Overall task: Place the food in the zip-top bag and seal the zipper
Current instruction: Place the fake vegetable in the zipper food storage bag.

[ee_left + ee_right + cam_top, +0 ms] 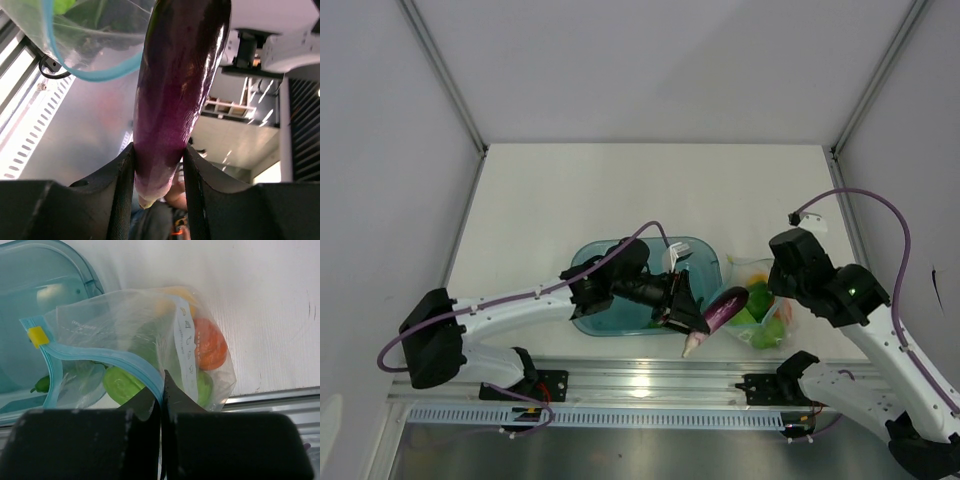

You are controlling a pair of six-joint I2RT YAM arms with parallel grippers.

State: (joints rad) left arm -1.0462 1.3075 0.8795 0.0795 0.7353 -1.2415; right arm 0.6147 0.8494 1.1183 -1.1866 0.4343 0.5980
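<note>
The purple eggplant (725, 308) is glossy, dark at its fat end and paler toward the stem. The left gripper (157, 155) has its jaws clamped on the thin end, holding it between the blue tub (605, 320) and the zip-top bag (125, 315) at the counter's (620, 190) near edge. The right gripper (162, 390) has its jaws clenched on the teal zipper (100, 356), and the bag's mouth gapes. An orange fruit (207, 345) and a green fruit (120, 384) lie inside, blurred by plastic. A dark green piece (41, 385) in the tub is half hidden.
</note>
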